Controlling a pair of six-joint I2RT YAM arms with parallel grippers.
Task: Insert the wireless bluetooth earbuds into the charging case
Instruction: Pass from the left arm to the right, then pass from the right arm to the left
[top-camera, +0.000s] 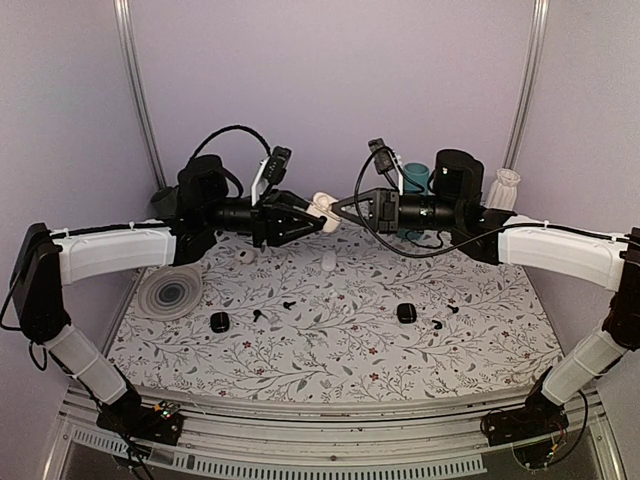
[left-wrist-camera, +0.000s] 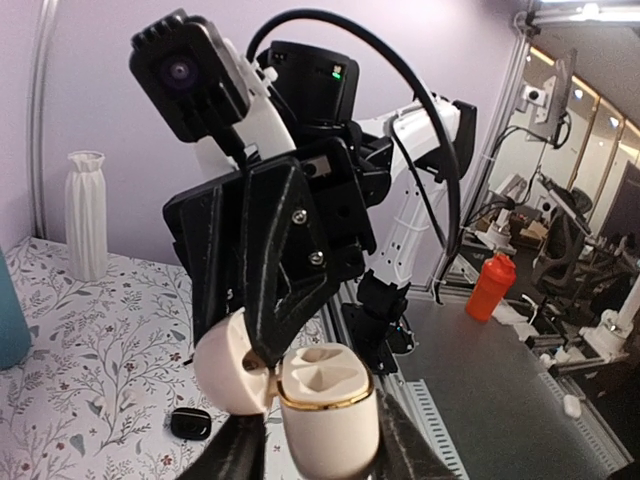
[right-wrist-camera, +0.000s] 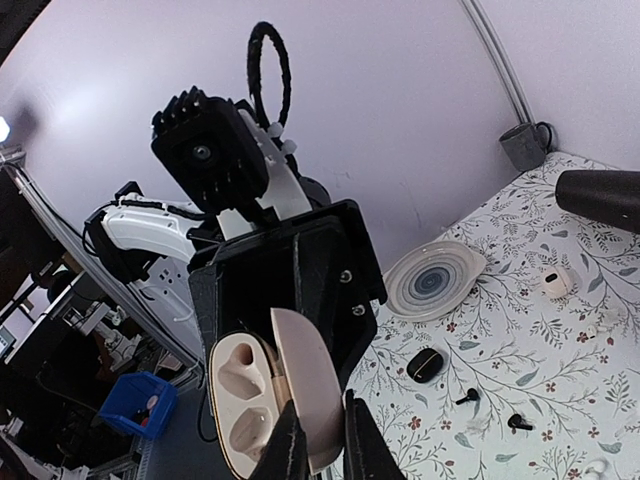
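A cream charging case (top-camera: 323, 210) hangs in the air between both arms, above the back of the table. My left gripper (top-camera: 310, 215) is opening around its gold-rimmed body (left-wrist-camera: 330, 400). Both sockets in the body are empty. My right gripper (right-wrist-camera: 318, 440) is shut on the edge of the opened lid (right-wrist-camera: 315, 370), which is swung away from the body (right-wrist-camera: 240, 400). Small black earbuds lie on the floral cloth, two left of centre (top-camera: 289, 302) and two at the right (top-camera: 437, 324). A white earbud (top-camera: 329, 261) lies below the case.
Two closed black cases (top-camera: 219, 321) (top-camera: 406, 312) sit on the cloth. A ringed plate (top-camera: 170, 296) lies at the left, with a small cream object (top-camera: 247, 256) near it. A white vase (top-camera: 505, 188) and a teal cup (top-camera: 415, 178) stand at the back right.
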